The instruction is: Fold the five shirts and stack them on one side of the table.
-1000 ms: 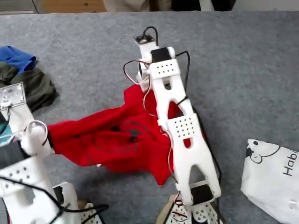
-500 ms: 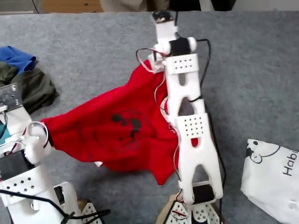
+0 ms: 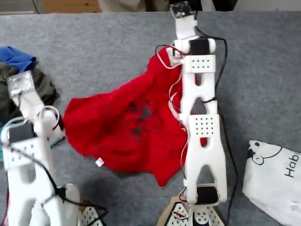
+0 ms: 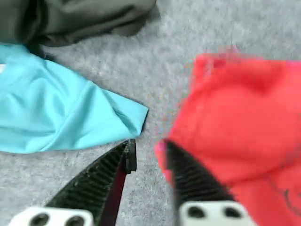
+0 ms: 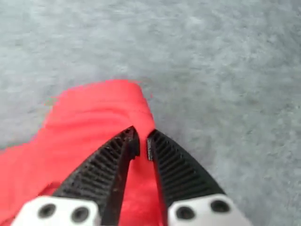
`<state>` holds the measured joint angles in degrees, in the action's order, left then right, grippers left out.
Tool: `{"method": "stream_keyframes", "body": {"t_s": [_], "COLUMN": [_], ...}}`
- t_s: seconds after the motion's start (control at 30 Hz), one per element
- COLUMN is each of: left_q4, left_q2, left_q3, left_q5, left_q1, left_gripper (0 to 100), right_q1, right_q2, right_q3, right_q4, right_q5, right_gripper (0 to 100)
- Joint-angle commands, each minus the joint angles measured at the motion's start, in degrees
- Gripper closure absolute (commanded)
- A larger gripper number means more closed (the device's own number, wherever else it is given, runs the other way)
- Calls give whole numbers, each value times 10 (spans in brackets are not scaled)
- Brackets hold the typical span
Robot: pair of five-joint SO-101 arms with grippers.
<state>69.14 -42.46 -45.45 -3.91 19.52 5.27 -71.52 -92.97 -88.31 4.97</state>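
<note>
A crumpled red shirt (image 3: pixel 122 122) with a dark print lies mid-table. Its far corner is pinched by my right gripper (image 5: pixel 142 141), which is shut on a fold of the red shirt (image 5: pixel 94 122); the right arm (image 3: pixel 200 117) stretches across the cloth toward the table's far edge. My left gripper (image 4: pixel 148 146) is open well above the grey table, and the red shirt's near-left edge (image 4: pixel 244 117) lies against one finger, with nothing between the two. A cyan shirt (image 4: pixel 56 113) lies beside that gripper. The left arm (image 3: pixel 28 150) stands at the near left.
A dark green shirt (image 3: pixel 40 87) and a blue shirt (image 3: pixel 16 56) are heaped at the left edge. A white garment with black print (image 3: pixel 275 181) lies at the near right. Bare grey table (image 3: pixel 263 75) runs along the far side and the right.
The right gripper has dragged the red shirt's far corner farther away and to the right. The shirt's left edge slid right, and the left arm swung toward the far side.
</note>
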Motion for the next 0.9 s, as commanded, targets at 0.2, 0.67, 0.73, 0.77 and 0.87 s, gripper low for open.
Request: {"method": "stream_keyframes", "body": {"t_s": [0.2, 0.67, 0.73, 0.77, 0.87], "left_q4": [-10, 87, 125, 143, 185], "left_q2": [245, 713, 761, 782, 842], "left_q3": [227, 720, 798, 834, 927], "left_q5": [18, 185, 193, 192, 191], "left_q1": [19, -50, -53, -59, -77], "left_gripper": [709, 753, 792, 813, 864], "right_q1": [-13, -23, -24, -24, -24], "right_q2": [-73, -97, -98, -98, -98], "right_q3": [-25, -26, -26, -26, -26], "right_q4": [117, 149, 160, 160, 160], "right_q5": [2, 1, 1, 1, 1], "right_gripper": [839, 839, 839, 839, 839]}}
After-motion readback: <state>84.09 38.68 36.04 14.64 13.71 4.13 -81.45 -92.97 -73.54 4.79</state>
